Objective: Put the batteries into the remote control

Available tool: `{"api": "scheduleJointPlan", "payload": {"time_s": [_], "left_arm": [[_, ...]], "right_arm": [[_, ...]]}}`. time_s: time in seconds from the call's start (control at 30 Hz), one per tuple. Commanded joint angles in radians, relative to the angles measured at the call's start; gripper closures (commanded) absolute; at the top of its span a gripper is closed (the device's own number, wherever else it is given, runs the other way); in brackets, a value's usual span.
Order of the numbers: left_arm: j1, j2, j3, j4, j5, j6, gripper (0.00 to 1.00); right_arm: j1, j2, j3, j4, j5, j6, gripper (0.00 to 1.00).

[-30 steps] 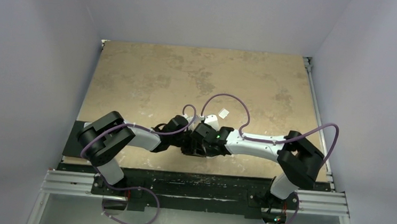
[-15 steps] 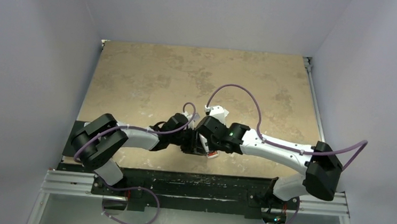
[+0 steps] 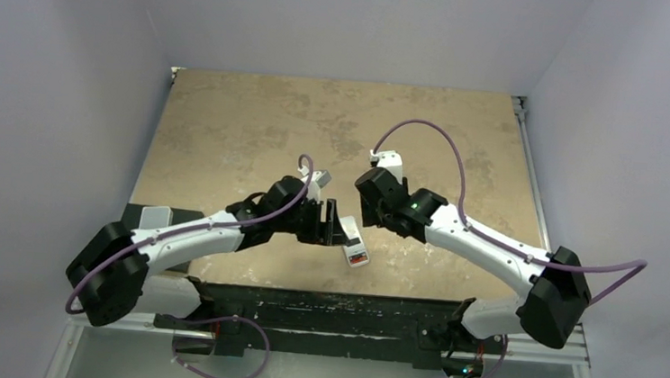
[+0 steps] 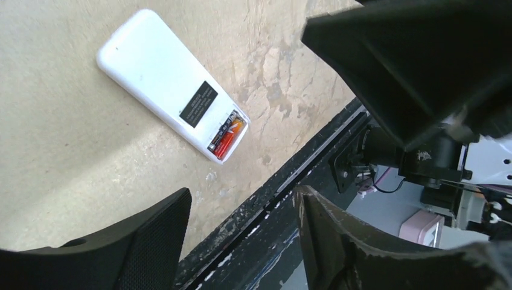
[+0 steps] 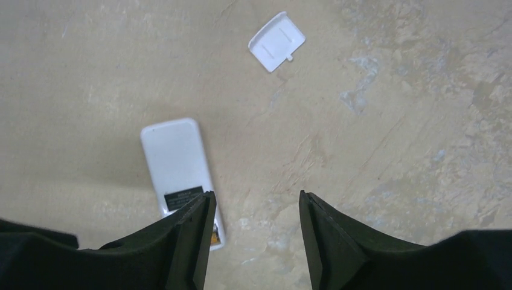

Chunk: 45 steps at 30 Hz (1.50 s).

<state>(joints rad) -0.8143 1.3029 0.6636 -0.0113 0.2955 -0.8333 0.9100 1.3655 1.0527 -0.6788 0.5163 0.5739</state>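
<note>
The white remote control [image 4: 163, 78] lies back-up on the tan table, close to the front edge. Its open end holds the batteries [image 4: 226, 134], one reddish-orange and one dark, side by side in the compartment. My left gripper [image 4: 241, 211] hangs open above the table, with nothing between its fingers. From above, the remote control [image 3: 354, 245] sits just right of the left gripper [image 3: 336, 225]. My right gripper [image 5: 256, 208] is open and empty over bare table. The remote control [image 5: 176, 160] is to its left, with its battery end partly hidden behind the left finger [image 5: 187, 241].
A small white battery cover [image 5: 276, 41] lies loose on the table beyond the remote. A light-grey plate [image 3: 156, 217] rests on the black mat at the left. The black rail [image 3: 331, 302] runs along the table's front edge.
Both grippers have opened and drawn apart, away from the remote. The remote now lies free on the table. The right arm has swung back and to the right.
</note>
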Motion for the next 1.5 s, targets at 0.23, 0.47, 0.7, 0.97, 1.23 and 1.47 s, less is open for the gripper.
{"api": "scheduleJointPlan", "payload": {"time_s": [0.23,0.47,0.7,0.97,1.23,1.47], "left_arm": [[-0.002,-0.205,0.13,-0.358,-0.235,0.159,0.2],[-0.002,-0.299,0.171,-0.478,-0.352,0.215,0.07],[-0.002,-0.382,0.15,-0.496,-0.367,0.257,0.06],[-0.003,-0.465,0.08,-0.454,-0.304,0.258,0.05],[-0.002,-0.47,0.084,-0.444,-0.261,0.279,0.04],[-0.003,-0.464,0.066,-0.412,-0.214,0.275,0.04]], "right_arm": [[-0.141,0.092,0.072,0.189,-0.127,-0.06,0.34],[-0.204,0.199,0.121,0.26,-0.191,0.015,0.32],[-0.233,0.333,0.182,0.266,-0.109,0.149,0.38],[-0.246,0.439,0.248,0.219,-0.001,0.324,0.47],[-0.252,0.548,0.37,0.115,0.081,0.392,0.55],[-0.254,0.595,0.398,0.062,0.109,0.431,0.58]]}}
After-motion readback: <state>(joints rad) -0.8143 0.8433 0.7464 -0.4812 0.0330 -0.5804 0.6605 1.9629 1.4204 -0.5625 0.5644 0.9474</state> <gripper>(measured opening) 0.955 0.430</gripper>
